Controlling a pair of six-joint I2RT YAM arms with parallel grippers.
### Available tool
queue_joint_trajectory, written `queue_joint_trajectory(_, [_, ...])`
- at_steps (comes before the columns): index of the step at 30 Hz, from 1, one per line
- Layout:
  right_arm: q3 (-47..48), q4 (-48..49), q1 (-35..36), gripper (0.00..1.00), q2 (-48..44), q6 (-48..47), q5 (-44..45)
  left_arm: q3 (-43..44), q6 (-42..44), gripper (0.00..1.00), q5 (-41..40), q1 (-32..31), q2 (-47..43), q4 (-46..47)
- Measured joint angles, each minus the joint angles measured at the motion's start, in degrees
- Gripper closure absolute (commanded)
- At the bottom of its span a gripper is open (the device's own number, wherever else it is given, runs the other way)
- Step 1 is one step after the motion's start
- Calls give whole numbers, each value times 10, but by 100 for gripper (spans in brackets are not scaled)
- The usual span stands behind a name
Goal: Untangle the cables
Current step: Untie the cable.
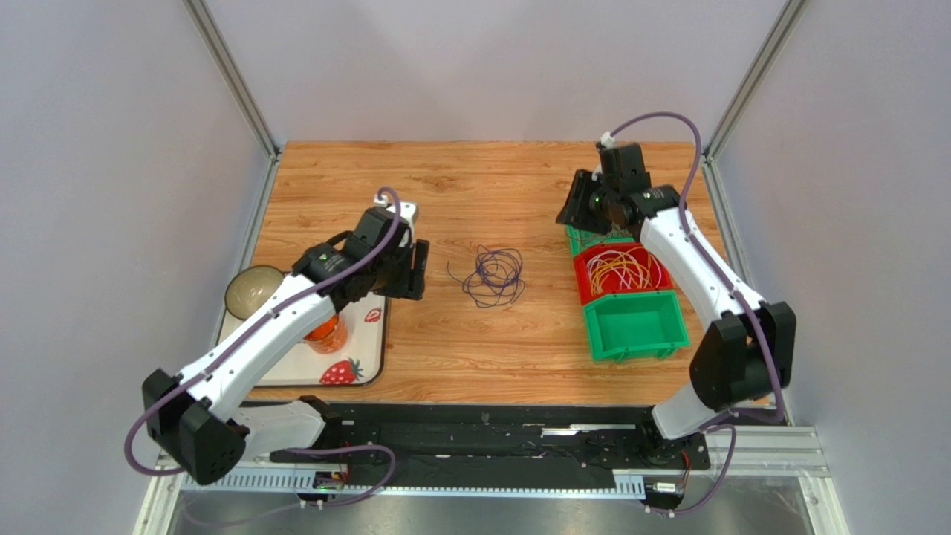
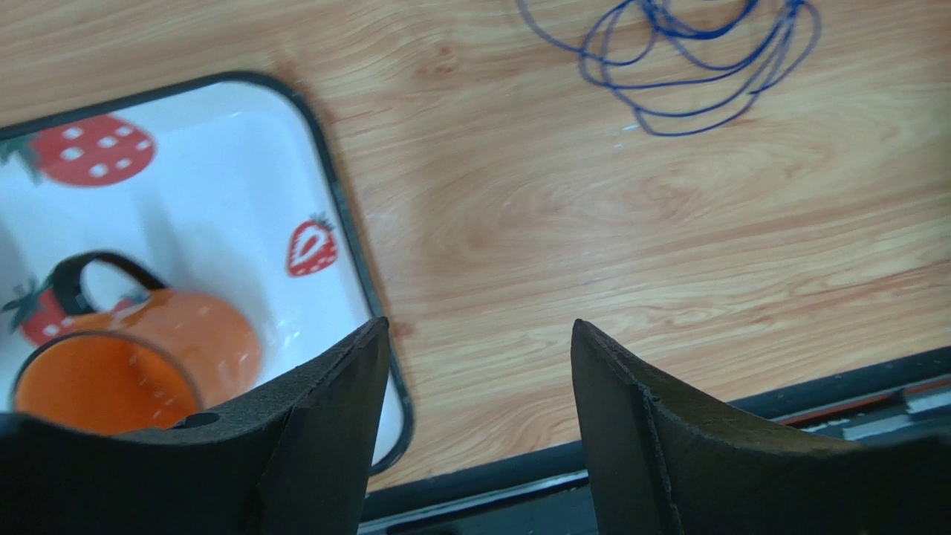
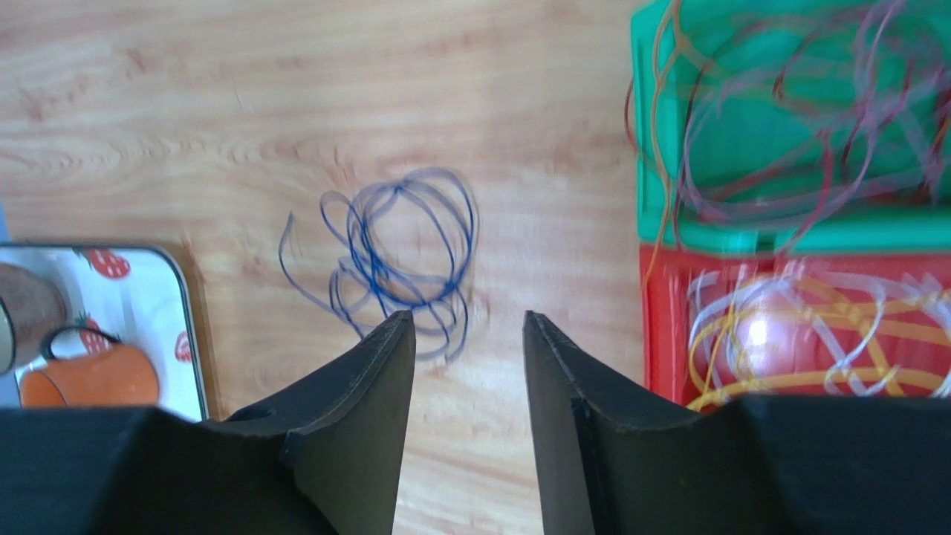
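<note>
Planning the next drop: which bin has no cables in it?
The green bin nearest the arm bases; the red bin and the far green bin hold cables.

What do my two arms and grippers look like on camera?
Both arms match: the left arm and right arm have white links with black joints and bases. A lilac hose runs along each. The left gripper and right gripper each have two plain black, wedge-shaped fingers.

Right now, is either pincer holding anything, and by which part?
Nothing is held: the left pincer and the right pincer both stand open and empty; the purple cable coil lies untouched.
</note>
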Motion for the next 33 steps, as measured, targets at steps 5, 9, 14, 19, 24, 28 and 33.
queue_joint_trajectory(5, [-169,35,49,56,-99,34,5,21,-19,34,9,-34,101,75])
queue_joint_trajectory(9, [-239,42,87,55,-144,43,4,48,-15,33,10,-36,202,115])
queue_joint_trajectory(14, [-268,37,87,55,-197,40,18,102,34,31,21,-36,310,143])
queue_joint_trajectory(19, [-270,38,85,55,-223,33,24,116,91,30,43,-36,364,171])
queue_joint_trajectory(24, [-276,38,85,55,-222,30,20,122,139,30,71,-36,389,197])
queue_joint_trajectory(28, [-281,41,85,55,-219,29,18,142,165,30,93,-36,422,211])
queue_joint_trajectory(33, [-286,41,85,55,-219,29,15,164,178,30,123,-31,458,215])
